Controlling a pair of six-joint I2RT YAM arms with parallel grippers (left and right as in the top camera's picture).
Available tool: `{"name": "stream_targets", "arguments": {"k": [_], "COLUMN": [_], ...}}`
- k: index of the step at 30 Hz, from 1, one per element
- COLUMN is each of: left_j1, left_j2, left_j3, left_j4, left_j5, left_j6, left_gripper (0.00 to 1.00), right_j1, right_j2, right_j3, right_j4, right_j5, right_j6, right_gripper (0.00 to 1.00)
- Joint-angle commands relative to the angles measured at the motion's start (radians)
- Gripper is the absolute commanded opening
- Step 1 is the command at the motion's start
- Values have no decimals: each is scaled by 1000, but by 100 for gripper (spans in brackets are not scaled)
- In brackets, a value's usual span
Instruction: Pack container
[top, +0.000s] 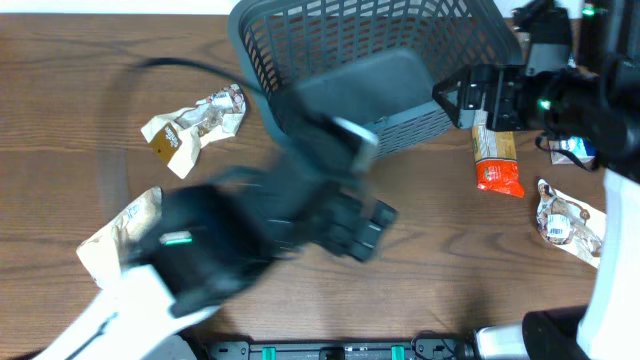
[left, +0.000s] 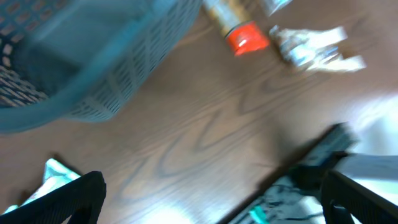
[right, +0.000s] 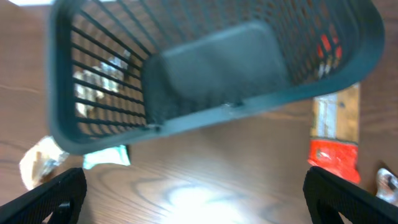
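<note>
1. A brown wood-grain counter (top: 450, 260) fills the overhead view, smooth and slightly glossy.
2. A large dark grey plastic basket (top: 300, 40) sits at the far centre of the counter. It is rectangular with rounded corners, lattice-slotted walls, a thick rim and a solid matte floor.
3. The left arm is badly blurred, with a white forearm and black head. The left tool (top: 365, 225) hangs over bare counter in front of the basket and clear of it. In the left wrist view its dark fingers (left: 68, 199) sit at opposite bottom corners, spread wide with wood and part of a black rail between them.
4. The right tool (top: 450, 100) is just beside the basket's right wall; I cannot tell whether they touch. In the right wrist view its fingers (right: 43, 199) are also spread wide, with nothing between them, and the basket fills the frame beyond.
5. A flat snack packet with an orange-red end (top: 497, 165) lies just right of the basket, below the right tool.
6. A crinkled pale wrapper (top: 195, 125) lies to the basket's left, a second (top: 120, 235) is partly under the left arm, and a third (top: 568, 220) lies near the right edge.
</note>
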Motion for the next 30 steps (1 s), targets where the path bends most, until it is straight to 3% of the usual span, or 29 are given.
{"name": "stream_targets", "arguments": {"k": [1,14,30], "left_j1": [-68,-68,-68], "left_j2": [19,6,6], "left_j3": [19,19,19], "left_j4": [-10,-10,-11], "left_j5": [-242,-231,-58], "left_j6": [-66,-87,-87], "left_gripper": [99,99,99], "right_j1": [5,-85,-97], "right_j2": [2,55,249], "right_j3": [13,13,13], "right_j4": [-10,190,328], "right_j5": [133,139,-110], "right_j6": [-31,-111,-190], "right_gripper": [99,99,99]}}
